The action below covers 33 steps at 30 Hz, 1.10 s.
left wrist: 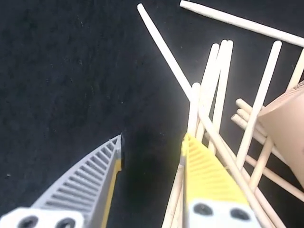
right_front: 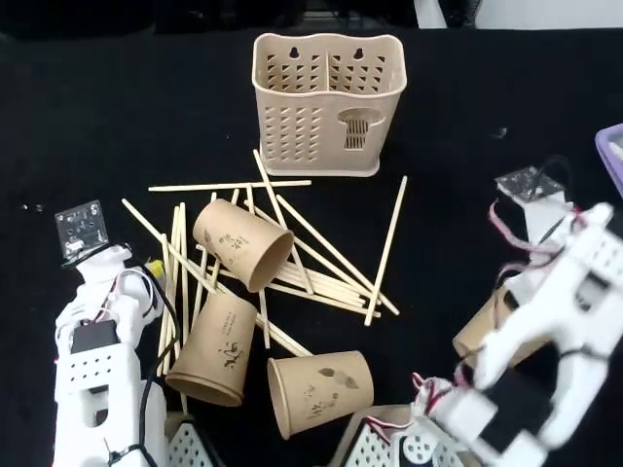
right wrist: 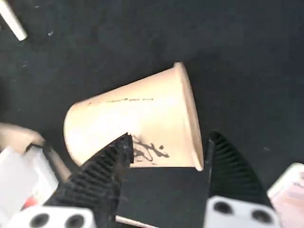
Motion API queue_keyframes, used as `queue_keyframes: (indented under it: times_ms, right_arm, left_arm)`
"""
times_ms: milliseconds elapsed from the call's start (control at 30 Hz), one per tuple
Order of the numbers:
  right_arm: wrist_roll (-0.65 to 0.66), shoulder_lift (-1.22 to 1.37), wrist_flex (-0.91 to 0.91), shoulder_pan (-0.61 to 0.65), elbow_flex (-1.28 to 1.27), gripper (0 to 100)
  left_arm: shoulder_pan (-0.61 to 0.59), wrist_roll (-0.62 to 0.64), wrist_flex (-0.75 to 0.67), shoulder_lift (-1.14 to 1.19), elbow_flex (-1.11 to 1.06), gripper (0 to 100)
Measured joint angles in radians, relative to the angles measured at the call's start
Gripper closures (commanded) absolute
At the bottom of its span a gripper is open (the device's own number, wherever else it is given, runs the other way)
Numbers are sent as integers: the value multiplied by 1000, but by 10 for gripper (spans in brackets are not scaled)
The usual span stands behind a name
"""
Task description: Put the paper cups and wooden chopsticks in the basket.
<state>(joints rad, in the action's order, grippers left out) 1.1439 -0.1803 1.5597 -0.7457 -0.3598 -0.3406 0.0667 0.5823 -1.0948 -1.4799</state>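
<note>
Two arms (right_front: pixel 97 370) (right_front: pixel 574 292), four paper cups (right_front: pixel 241 243) (right_front: pixel 216 348) (right_front: pixel 321 389) (right_front: pixel 474 336), one basket (right_front: pixel 328 102)

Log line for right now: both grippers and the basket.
left gripper: open over chopsticks | right gripper: open astride paper cup | basket: nothing visible inside

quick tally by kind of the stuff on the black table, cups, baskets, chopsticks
paper cups: 4
basket: 1
wooden chopsticks: a crossed, overlapping pile, no exact count possible
total that can be counted: 5
</note>
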Motion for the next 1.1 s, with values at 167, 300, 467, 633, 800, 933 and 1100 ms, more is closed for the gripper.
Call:
queue_keyframes:
  times_ms: [167,300,467,633,800,933,1100]
  right_arm:
    - [60,261,141,-18,229,782]
    - [112,390,169,-29,307,996]
    - [123,391,170,-84,322,988]
    - [127,212,172,-115,321,988]
    - [127,-48,172,-115,321,988]
    - [127,-213,172,-64,265,988]
    - [127,-318,84,6,-28,988]
  left_arm:
    - [0,0,0,0,0,793]
    - [0,0,0,0,0,793]
    - [0,0,0,0,0,793]
    - [0,0,0,0,0,793]
    - [0,0,0,0,0,793]
    - [0,0,0,0,0,793]
    - [0,0,0,0,0,793]
